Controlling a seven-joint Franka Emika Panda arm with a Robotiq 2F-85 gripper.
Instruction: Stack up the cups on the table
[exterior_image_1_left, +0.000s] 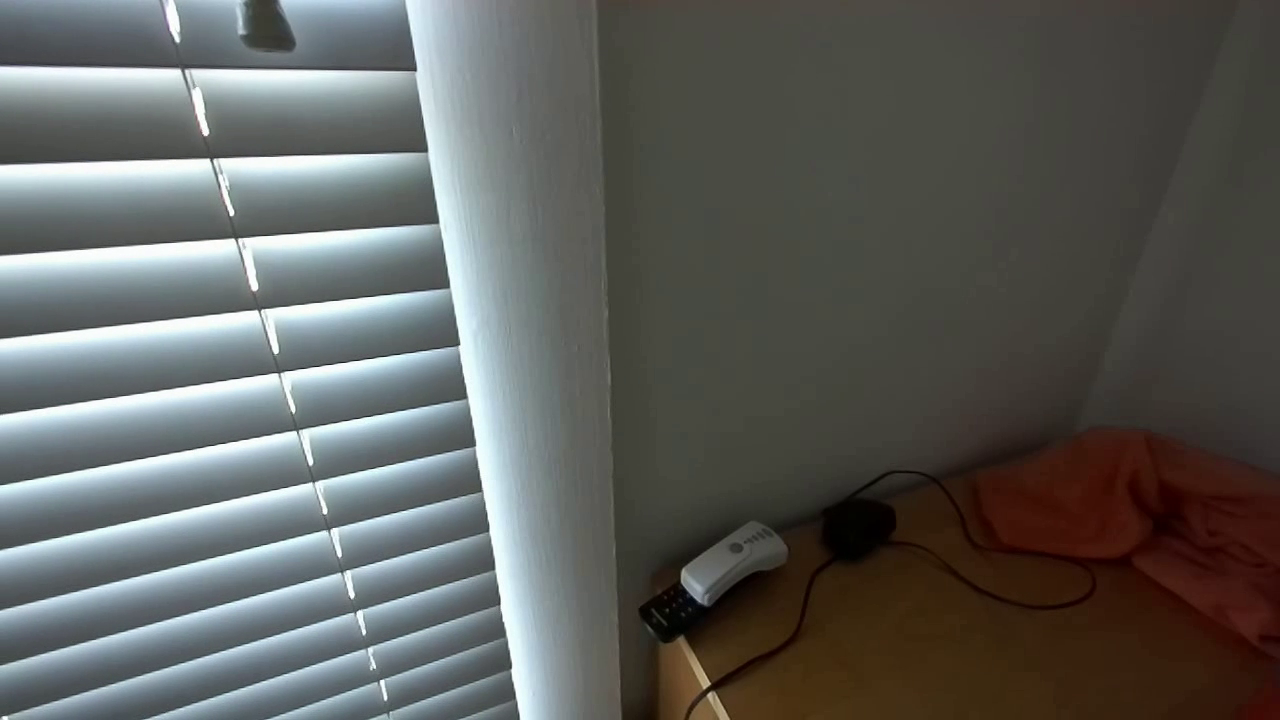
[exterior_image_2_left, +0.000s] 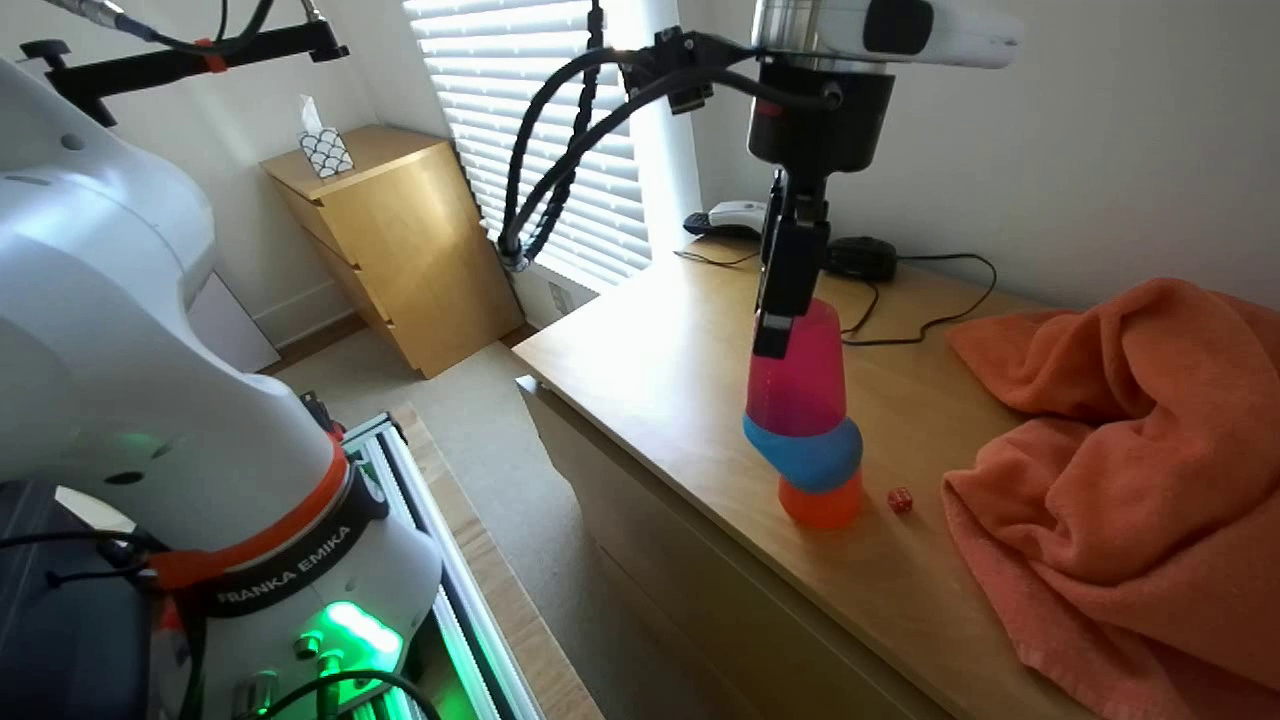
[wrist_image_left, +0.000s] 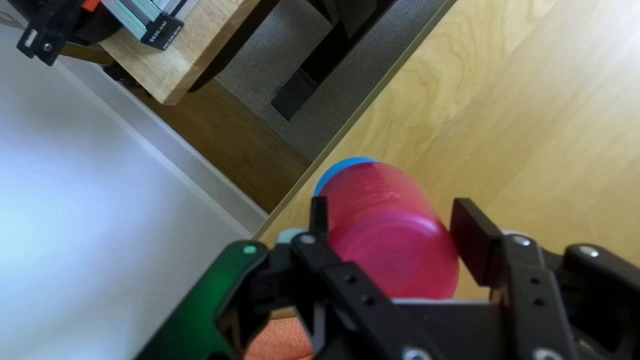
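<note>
Sitting between the gripper's (wrist_image_left: 392, 217) jaws is the pink cup (wrist_image_left: 394, 245)

Homelike room, blinds (exterior_image_1_left: 350, 265), chest of drawers (exterior_image_2_left: 440, 270)

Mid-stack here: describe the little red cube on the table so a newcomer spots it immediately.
In an exterior view, find the big orange towel heaped on the wooden tabletop. Between it and the orange cup lies the red cube, smallest of the three and the only boxy one.
</note>
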